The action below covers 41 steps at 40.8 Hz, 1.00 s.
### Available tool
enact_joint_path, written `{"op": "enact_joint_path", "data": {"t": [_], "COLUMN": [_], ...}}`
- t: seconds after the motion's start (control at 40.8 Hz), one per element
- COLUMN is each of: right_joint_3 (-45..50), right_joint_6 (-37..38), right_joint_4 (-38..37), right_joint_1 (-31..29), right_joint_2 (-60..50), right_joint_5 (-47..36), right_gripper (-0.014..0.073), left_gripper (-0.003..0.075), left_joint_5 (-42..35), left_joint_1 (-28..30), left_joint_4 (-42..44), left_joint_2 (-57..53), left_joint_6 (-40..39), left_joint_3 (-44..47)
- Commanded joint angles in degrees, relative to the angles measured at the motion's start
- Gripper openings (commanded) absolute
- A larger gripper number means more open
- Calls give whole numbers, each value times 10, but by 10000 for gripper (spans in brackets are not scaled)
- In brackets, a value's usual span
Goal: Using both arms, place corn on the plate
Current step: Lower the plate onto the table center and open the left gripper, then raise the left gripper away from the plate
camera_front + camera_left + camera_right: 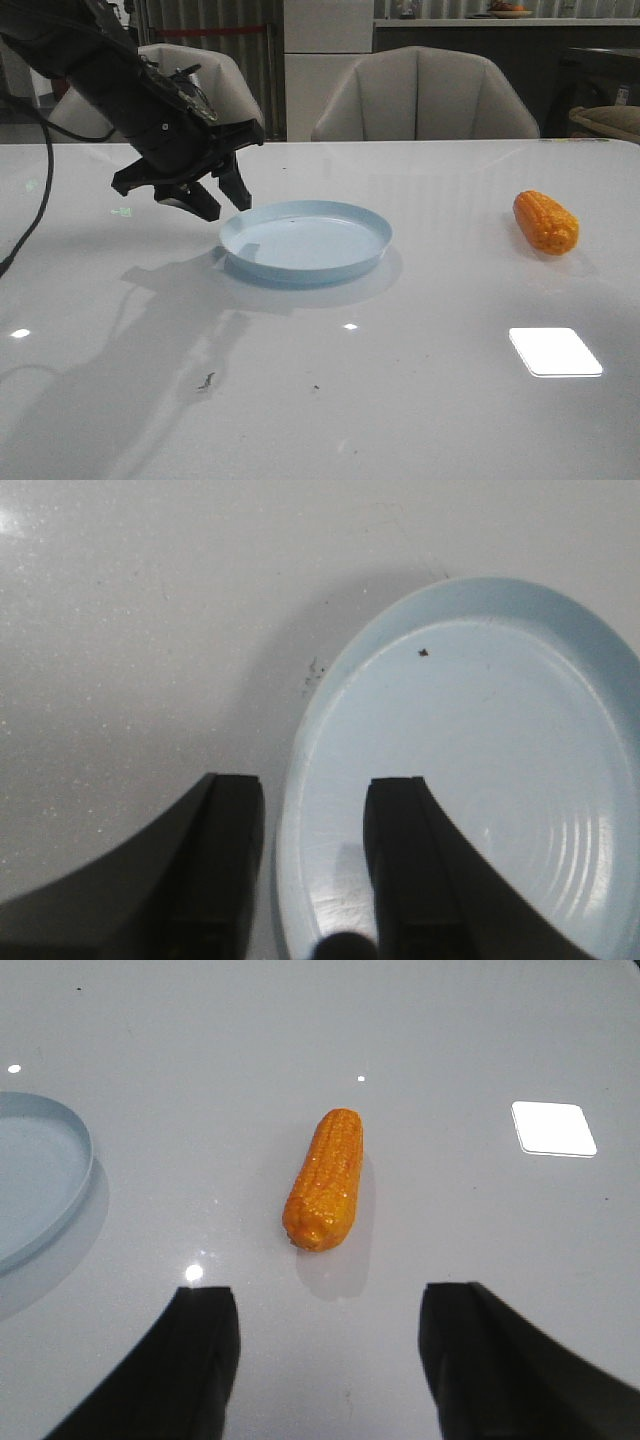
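Note:
The pale-blue plate [310,245] lies empty at the table's middle. The orange-yellow corn [546,221] lies on its side on the table, well to the right of the plate. My left gripper [222,203] hangs at the plate's left rim. In the left wrist view it [313,782] is open, with the plate's [470,760] rim between the jaws, one finger [400,860] over the inside and one outside. My right gripper [330,1293] is open and empty, a short way from the corn [325,1178], which points toward it. The right arm is out of the front view.
Two beige chairs [420,95] stand behind the table's far edge. A bright square light reflection [555,351] and small dark specks [207,380] show on the glossy white table. The plate's edge [40,1175] shows in the right wrist view.

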Motion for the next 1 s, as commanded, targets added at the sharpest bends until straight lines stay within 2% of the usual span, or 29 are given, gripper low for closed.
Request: {"op": "enact_joint_path", "data": {"t": [0.0,0.122,0.318,0.465,0.637,0.783,0.979], "right_joint_3": [-22,-22,-32,-80,-181,-284,-421], "right_joint_6": [-3,-3,-2,-2,-1,37,38], "right_joint_4": [-5,-5,15,32,43,51,41], "right_joint_1": [-4,-4,-4,-4,-6,-33,-58], "right_joint_2": [-8,-8,-8,-8,-1,47,152], "right_joint_5": [-48,-49,-27,52,119,200,325], "right_gripper": [508,508,508,508,508,508,508], "left_gripper": [360,355,355,355,355,355,355], "left_joint_5": [-23,29,76,68,67,24,-117], "left_joint_1": [-3,5,27,46,64,93,108], "left_joint_4": [-26,-62,-39,51,217,218,218], "left_joint_2": [-38,-39,-47,-96,-190,-271,-418], "left_joint_6": [-4,-4,7,7,7,7,7], "left_joint_3": [-29,-61,-122,-139,-131,-65,142]}}
